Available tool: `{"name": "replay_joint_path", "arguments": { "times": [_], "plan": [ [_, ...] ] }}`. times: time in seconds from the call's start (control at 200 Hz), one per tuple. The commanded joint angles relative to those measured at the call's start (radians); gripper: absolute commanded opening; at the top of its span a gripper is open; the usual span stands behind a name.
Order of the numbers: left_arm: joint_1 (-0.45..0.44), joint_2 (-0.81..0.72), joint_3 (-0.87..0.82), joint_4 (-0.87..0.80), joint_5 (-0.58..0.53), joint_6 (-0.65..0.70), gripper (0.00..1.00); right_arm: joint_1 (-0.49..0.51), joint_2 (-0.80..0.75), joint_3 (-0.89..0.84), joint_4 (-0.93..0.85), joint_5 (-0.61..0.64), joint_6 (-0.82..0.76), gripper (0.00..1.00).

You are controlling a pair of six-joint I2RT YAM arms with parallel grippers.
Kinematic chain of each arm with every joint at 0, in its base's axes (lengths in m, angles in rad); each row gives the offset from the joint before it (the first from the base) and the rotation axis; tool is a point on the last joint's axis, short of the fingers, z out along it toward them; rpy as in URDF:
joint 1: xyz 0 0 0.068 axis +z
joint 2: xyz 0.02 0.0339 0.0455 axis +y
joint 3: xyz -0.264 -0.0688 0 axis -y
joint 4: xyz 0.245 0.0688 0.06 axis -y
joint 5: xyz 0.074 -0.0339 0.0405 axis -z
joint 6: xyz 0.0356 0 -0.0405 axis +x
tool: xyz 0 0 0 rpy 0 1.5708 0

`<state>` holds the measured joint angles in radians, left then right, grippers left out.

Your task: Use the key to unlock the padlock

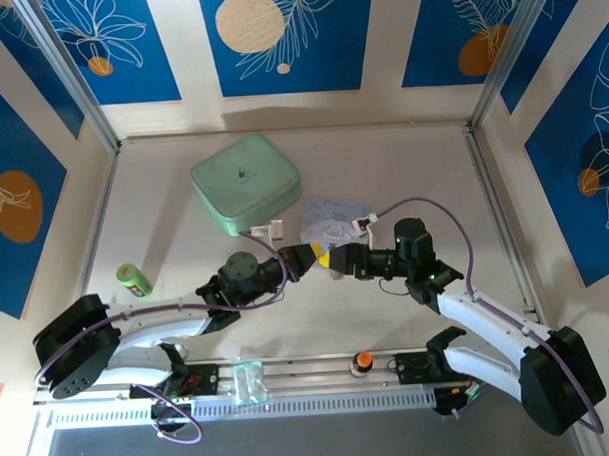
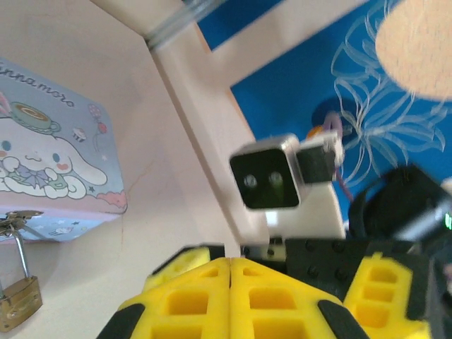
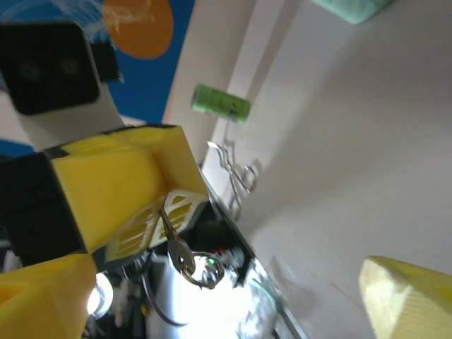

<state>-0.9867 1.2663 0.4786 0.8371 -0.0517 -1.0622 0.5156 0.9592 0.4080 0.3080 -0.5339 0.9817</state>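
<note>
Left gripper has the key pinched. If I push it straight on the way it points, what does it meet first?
Probably the right gripper, open and facing it nearly tip to tip; its wrist camera sits dead ahead in the left wrist view. Depth is unclear.

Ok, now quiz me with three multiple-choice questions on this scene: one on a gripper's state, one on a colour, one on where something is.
1. Of the left gripper and the right gripper, which grips the key?
A. left
B. right
C. neither

2. What colour is the square case?
A. red
B. mint green
C. black

3. Where is the padlock?
A. on top of the square case
B. in the open gripper
C. hanging at the clasp of the cartoon tin

Answers:
1 A: its yellow fingers are shut on the key, while the right gripper is open.
2 B: the top view shows it pale green.
3 C: its shackle hooks the clasp at the tin's edge.
</note>
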Motion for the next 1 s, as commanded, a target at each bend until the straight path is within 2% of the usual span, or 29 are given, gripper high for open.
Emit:
{"name": "replay_joint_path", "arguments": {
  "times": [0.0, 0.065, 0.165, 0.27, 0.51, 0.71, 0.991],
  "plan": [
    [0.0, 0.017, -0.034, 0.123, -0.122, -0.168, 0.0, 0.057, -0.021, -0.071, 0.184, 0.21, 0.239, 0.85],
    [-0.001, 0.025, -0.044, 0.168, -0.151, -0.199, 0.0, 0.093, -0.034, -0.11, 0.261, 0.3, 0.308, 0.77],
    [-0.003, 0.028, -0.048, 0.18, -0.176, -0.246, 0.0, 0.123, -0.065, -0.133, 0.299, 0.399, 0.338, 0.76],
    [-0.006, 0.026, -0.044, 0.197, -0.18, -0.247, 0.0, 0.144, -0.083, -0.108, 0.281, 0.434, 0.328, 0.71],
    [-0.006, 0.018, -0.046, 0.199, -0.18, -0.26, 0.0, 0.169, -0.055, -0.098, 0.387, 0.486, 0.386, 0.51],
    [-0.007, 0.043, -0.052, 0.256, -0.175, -0.3, 0.0, 0.218, 0.01, -0.058, 0.438, 0.488, 0.384, 0.47],
    [-0.004, 0.041, -0.075, 0.28, -0.206, -0.307, 0.0, 0.23, 0.037, -0.061, 0.474, 0.488, 0.385, 0.44]
  ]
}}
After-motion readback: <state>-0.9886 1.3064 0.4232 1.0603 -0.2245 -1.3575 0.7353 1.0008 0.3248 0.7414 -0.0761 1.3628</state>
